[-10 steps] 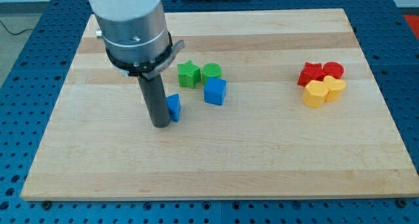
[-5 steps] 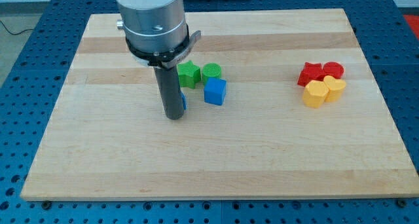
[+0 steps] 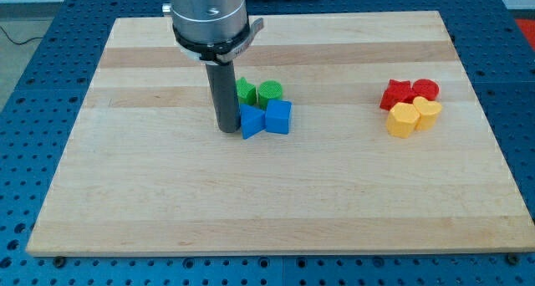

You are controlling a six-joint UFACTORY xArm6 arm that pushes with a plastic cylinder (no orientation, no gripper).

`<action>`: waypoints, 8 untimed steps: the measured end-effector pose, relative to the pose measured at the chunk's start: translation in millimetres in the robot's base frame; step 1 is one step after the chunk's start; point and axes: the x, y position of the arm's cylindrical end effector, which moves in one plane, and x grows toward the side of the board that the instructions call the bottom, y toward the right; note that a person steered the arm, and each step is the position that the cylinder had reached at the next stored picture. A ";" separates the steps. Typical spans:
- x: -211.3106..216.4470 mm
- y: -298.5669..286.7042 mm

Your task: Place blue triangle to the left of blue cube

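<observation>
My tip (image 3: 227, 130) was a plain rod with no jaws, so it held nothing — it sat right against the blue triangle (image 3: 251, 122), at the triangle's 9 o'clock. The blue triangle touched the blue cube (image 3: 278, 116) at the cube's 9 o'clock, with a green star (image 3: 245, 92) and a green cylinder (image 3: 270, 93) just beside them at 12 o'clock. Well apart at 3 o'clock on the wooden board (image 3: 125, 194) sat a red star (image 3: 395, 94), a red cylinder (image 3: 425, 89), a yellow block (image 3: 403, 119) and a yellow heart (image 3: 428, 114) — all bunched up.
</observation>
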 end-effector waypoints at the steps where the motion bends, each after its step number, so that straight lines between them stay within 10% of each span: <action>1: 18.6 -17.5; 3: 64.1 -6.7; 8: 22.2 30.8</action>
